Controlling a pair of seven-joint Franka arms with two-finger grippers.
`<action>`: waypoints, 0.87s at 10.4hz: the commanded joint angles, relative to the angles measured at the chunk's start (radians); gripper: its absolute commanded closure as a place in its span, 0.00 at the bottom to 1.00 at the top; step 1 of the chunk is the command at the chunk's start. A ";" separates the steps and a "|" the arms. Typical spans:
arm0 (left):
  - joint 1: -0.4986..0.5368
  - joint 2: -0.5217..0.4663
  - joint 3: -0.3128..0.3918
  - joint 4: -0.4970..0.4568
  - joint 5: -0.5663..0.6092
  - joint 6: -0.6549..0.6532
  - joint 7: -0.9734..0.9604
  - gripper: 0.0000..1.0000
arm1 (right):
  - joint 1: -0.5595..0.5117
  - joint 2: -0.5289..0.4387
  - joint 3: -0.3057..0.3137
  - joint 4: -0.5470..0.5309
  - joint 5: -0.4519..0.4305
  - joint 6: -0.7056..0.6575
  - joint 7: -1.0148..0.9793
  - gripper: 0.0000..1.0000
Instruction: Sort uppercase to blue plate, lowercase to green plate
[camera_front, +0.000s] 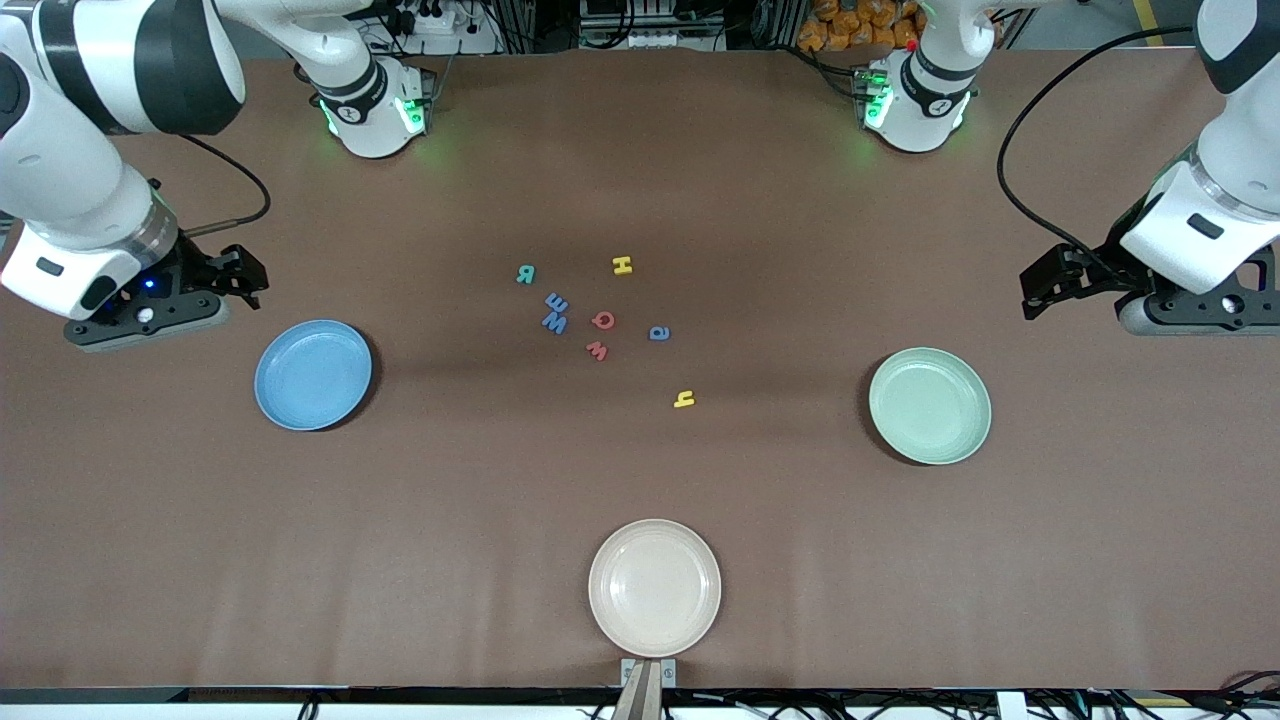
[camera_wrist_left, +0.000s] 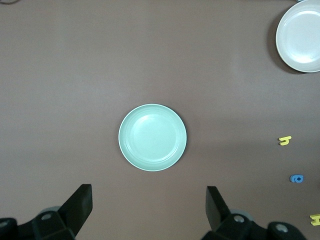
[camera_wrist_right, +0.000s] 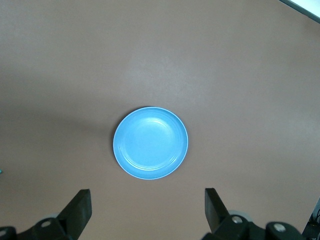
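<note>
Two open grippers: left gripper (camera_wrist_left: 149, 207) above green plate (camera_wrist_left: 152, 137), right gripper (camera_wrist_right: 148, 207) above blue plate (camera_wrist_right: 150, 143).

Sky-blue plate (camera_front: 313, 375), mint-green plate (camera_front: 930, 405), cream plate (camera_front: 654, 587); teal R (camera_front: 525, 274), yellow H (camera_front: 622, 265), red Q (camera_front: 603, 320) on brown table (camera_front: 640, 470).

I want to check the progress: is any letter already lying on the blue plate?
No. In the front view the blue plate holds nothing, and the letters, such as the yellow H, lie on the table.
</note>
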 joint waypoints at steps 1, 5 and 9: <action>0.002 0.008 -0.001 0.006 -0.008 0.014 -0.008 0.00 | -0.010 -0.005 0.008 -0.007 -0.012 0.007 -0.012 0.00; 0.027 0.048 0.001 -0.001 -0.012 0.014 -0.034 0.00 | -0.010 -0.005 0.006 -0.009 -0.012 0.007 -0.012 0.00; 0.047 0.197 0.001 0.021 -0.043 0.095 -0.137 0.00 | -0.007 -0.011 0.009 -0.009 0.002 -0.003 0.005 0.00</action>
